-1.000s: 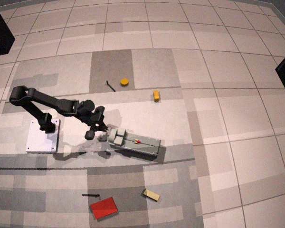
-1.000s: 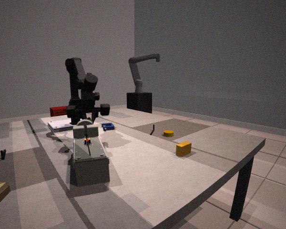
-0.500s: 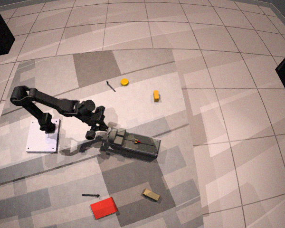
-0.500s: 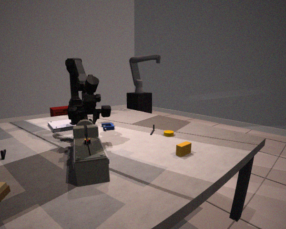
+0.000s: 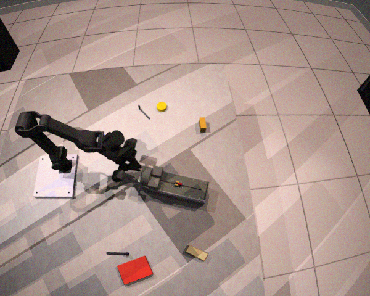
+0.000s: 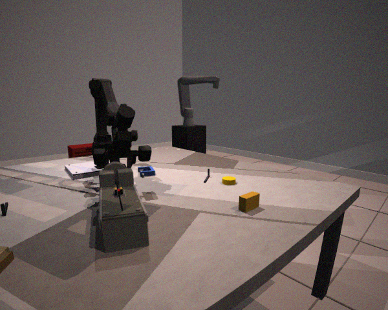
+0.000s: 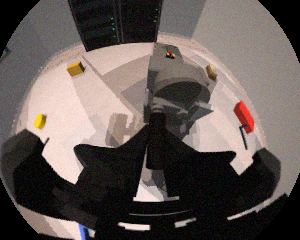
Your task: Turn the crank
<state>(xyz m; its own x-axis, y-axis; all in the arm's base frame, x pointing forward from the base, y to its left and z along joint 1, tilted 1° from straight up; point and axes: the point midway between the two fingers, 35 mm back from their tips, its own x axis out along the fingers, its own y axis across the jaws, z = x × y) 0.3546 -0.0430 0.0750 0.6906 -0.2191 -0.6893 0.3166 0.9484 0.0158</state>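
Note:
The grey machine (image 5: 187, 190) (image 6: 123, 230) (image 7: 160, 55) has a slotted top, with raised blocks at its end nearest the arm. Its red pointer (image 5: 180, 184) (image 6: 118, 190) sits close to the two brass marks (image 5: 176, 183). In the top view it shows slightly to their right, toward the far end of the slot; the exterior view shows it between them sideways and a little nearer that camera. My gripper (image 5: 139, 166) (image 7: 153, 128) is shut on the dark crank handle (image 7: 156, 147) at the crank end. The fingers partly hide the handle and crank.
An orange block (image 5: 202, 124) (image 6: 248, 202) and yellow disc (image 5: 161, 106) (image 6: 228, 180) lie beyond the machine. A red block (image 5: 134, 270) (image 7: 244, 117), tan block (image 5: 196, 252) and dark rod (image 5: 117, 253) lie on the opposite side. A blue part (image 6: 146, 171) lies near the arm's white base plate (image 5: 54, 186).

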